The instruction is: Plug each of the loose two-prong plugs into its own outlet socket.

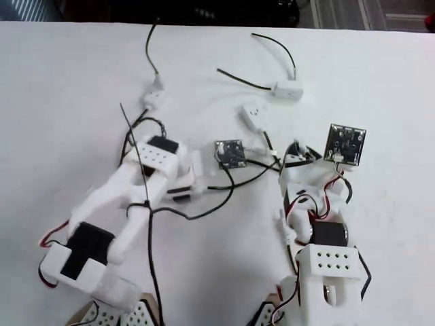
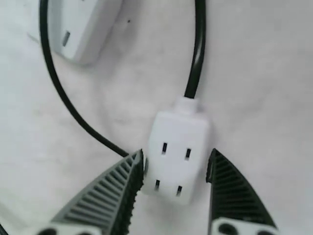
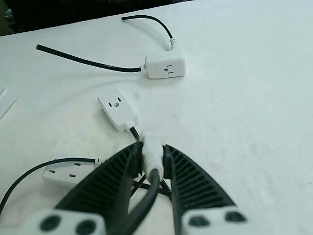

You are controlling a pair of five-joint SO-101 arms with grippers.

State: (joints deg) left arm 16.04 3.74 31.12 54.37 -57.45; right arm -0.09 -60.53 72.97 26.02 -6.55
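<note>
Fingers (image 3: 113,180) around white, black-corded plug (image 3: 152,149).

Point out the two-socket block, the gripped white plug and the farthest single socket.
two-socket block (image 2: 176,164), left wrist view, middle of slotted face
white plug (image 3: 151,149), right wrist view, body above the cord
farthest single socket (image 3: 166,68), right wrist view, slotted face

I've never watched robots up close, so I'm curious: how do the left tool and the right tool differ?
The left tool is open, a finger on either side of a white outlet block; the right tool is shut on a white plug. The left tool's block lies flat on the table, while the right tool's plug trails a black cord back between its fingers. Both have ridged fingers.
</note>
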